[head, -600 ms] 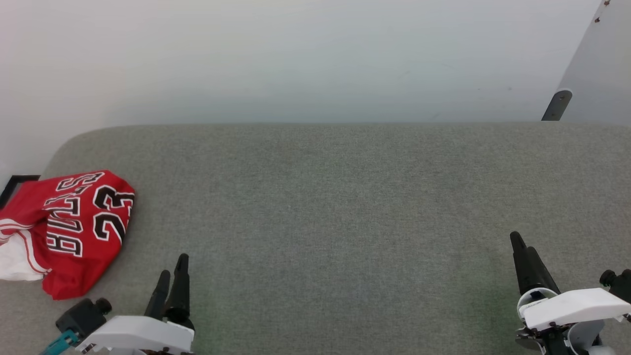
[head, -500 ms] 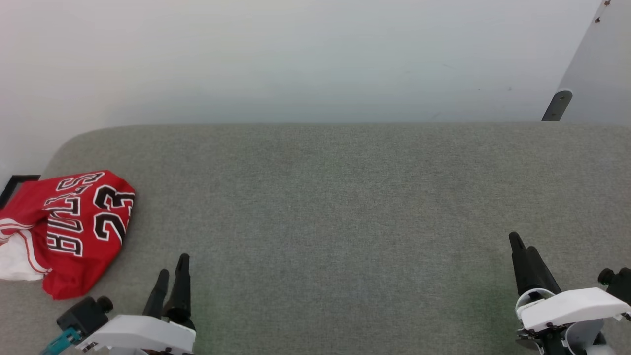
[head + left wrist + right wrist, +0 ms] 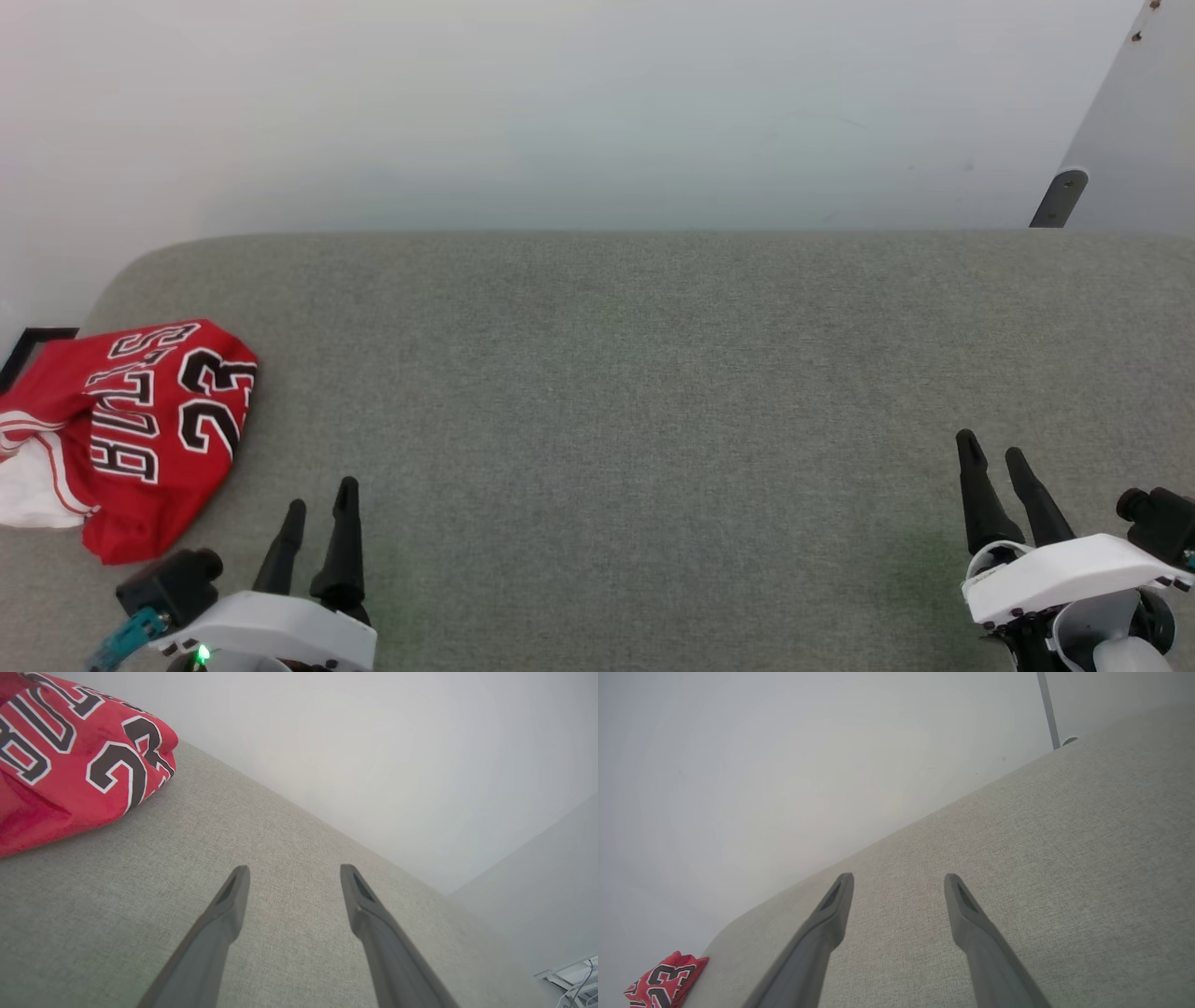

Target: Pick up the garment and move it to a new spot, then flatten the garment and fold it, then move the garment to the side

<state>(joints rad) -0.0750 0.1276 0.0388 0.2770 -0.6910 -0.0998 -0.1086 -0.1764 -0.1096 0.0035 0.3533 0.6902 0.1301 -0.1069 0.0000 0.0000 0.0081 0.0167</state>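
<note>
Hovering spread and empty, left gripper (image 3: 322,495) and right gripper (image 3: 989,445) seem readied for grabbing jersey (image 3: 159,420) bunched far left.

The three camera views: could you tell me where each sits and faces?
Head view: on the head, facing forward-down at the grey cushion; left gripper, right gripper at bottom corners.
Left wrist view: on that wrist, looking along its open fingers; jersey upper left.
Right wrist view: same, its fingers over the cushion.
All share the jersey.

The grey fabric-covered surface (image 3: 653,373) carries one item, a crumpled red jersey (image 3: 140,439), lying at its left edge near the rounded far corner.
</note>
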